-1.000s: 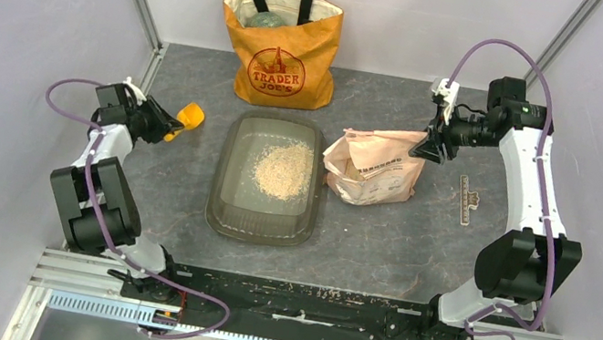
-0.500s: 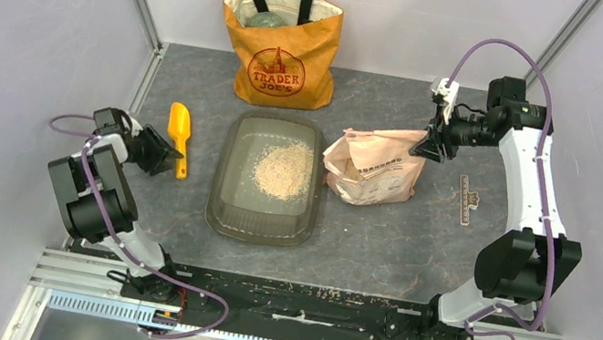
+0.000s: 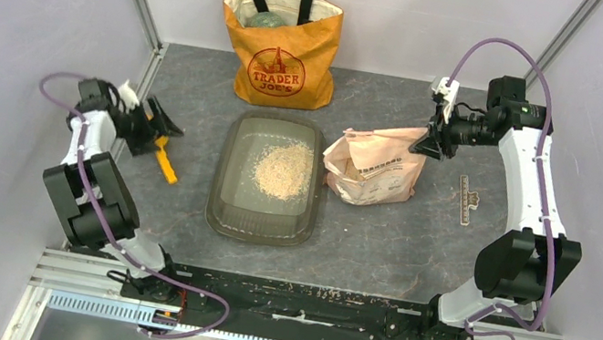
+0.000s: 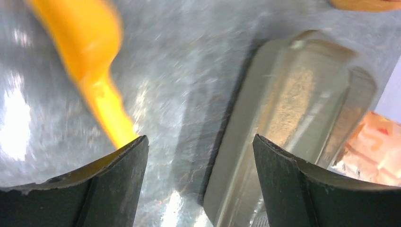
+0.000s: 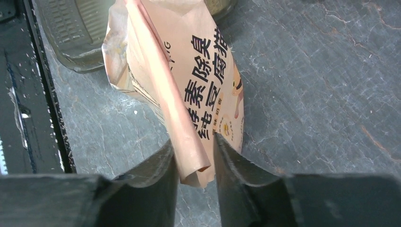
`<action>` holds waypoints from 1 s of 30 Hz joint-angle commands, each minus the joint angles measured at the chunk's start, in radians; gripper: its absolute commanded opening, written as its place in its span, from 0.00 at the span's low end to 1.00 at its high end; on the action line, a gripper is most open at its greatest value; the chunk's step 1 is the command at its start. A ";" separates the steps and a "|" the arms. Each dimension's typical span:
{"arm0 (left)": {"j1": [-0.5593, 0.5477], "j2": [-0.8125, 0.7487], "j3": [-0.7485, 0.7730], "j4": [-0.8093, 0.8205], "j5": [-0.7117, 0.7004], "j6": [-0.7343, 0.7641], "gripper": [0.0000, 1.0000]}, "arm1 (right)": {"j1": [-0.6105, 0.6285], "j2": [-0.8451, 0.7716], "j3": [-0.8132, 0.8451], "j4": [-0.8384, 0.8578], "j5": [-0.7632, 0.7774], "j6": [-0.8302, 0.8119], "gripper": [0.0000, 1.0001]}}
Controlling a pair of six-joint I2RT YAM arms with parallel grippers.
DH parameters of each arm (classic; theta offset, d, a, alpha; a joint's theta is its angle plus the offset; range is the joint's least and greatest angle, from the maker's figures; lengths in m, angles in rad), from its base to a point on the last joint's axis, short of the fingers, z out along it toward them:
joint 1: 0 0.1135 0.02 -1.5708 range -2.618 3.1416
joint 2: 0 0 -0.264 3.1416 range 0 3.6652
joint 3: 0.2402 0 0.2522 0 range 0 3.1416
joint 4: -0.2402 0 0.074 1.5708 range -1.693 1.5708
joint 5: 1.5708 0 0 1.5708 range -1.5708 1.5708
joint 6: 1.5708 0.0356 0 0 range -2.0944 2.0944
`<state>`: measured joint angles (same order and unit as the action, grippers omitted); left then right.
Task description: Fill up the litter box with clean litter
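Top external: beige clean litter (image 3: 282, 170) heaped in smoky litter box (image 3: 260, 230), left end effector (image 4: 198, 142) spread, right end effector (image 5: 194, 142) pinching bag (image 3: 372, 168).

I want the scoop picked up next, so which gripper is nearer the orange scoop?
Left. The left gripper hangs open right beside the orange scoop, left of the litter box. The right gripper is across the box, pinching the litter bag.
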<state>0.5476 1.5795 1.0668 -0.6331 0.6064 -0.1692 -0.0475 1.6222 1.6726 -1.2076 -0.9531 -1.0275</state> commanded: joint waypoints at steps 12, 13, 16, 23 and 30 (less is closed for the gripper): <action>-0.757 -0.040 0.394 -0.045 0.201 0.440 0.89 | -0.074 -0.098 -0.012 0.055 -0.069 0.050 0.00; -0.802 -0.029 0.380 0.006 0.196 0.449 0.90 | -0.087 -0.104 -0.018 0.054 -0.073 0.044 0.00; -0.918 0.048 0.382 0.135 0.174 0.450 0.90 | -0.120 -0.117 -0.040 0.038 -0.078 0.018 0.00; -1.086 0.210 0.450 0.234 0.199 0.552 0.91 | -0.147 -0.134 -0.079 0.007 -0.082 -0.006 0.00; -1.157 0.251 0.395 0.398 0.244 0.510 0.91 | -0.147 -0.154 -0.085 0.016 -0.086 0.022 0.00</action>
<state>-0.5812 1.8374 1.4635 -0.4263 0.7933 0.3229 -0.1837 1.5284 1.5772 -1.2057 -0.9890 -1.0214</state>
